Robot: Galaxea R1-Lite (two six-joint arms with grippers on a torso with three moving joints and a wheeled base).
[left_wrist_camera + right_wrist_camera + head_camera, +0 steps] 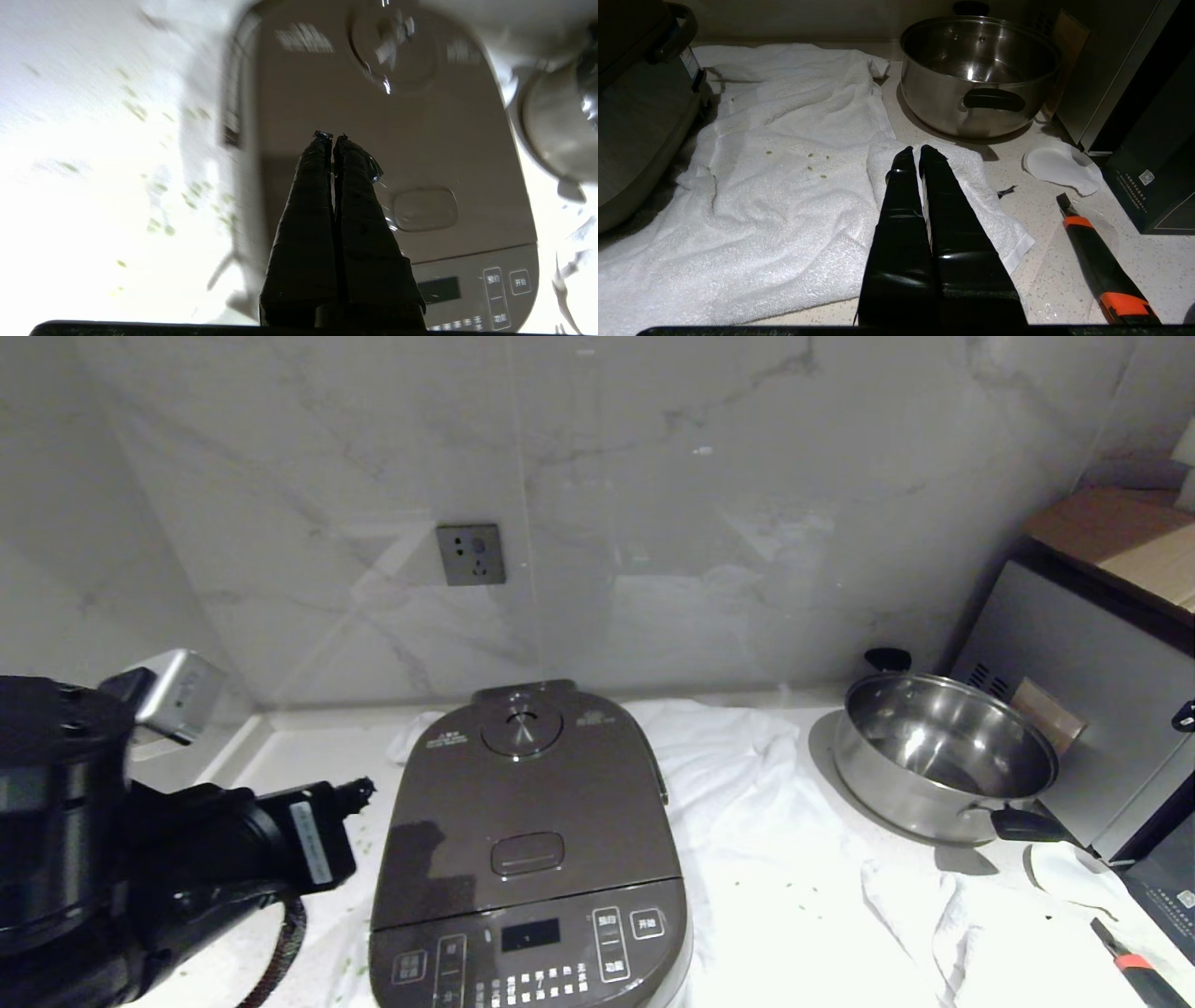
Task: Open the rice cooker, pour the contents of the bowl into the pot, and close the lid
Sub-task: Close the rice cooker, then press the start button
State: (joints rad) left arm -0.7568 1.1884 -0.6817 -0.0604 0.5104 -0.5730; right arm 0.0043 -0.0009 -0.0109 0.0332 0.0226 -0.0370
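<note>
The rice cooker (530, 859) is set on a white towel (766, 821) on the bench (280, 747), with its button panel turned toward the robot, presumably so that the controls and the latch button (527, 854) can be reached from the front. The lid (532, 793) is seen shut, flat on the body, with the round steam vent (521, 730) at its far end; the pot is therefore hidden and cannot be judged. The bowl is not seen in any view. A few green bits (810, 161) are scattered on the towel beside the cooker, which suggests that the towel is laid there to catch spills.

The left claw (331, 136) is held closed on nothing, its fingers pressed together, which would suit a push with the tips. In the head view it is found just beside the cooker's left edge; in its wrist view the lid fills the field beyond the tips, and the latch button lies near them, off to one side and not touched.

The right claw (919, 151) is also closed and empty, parked above the towel on the cooker's right, short of a steel pan (943, 756).
</note>
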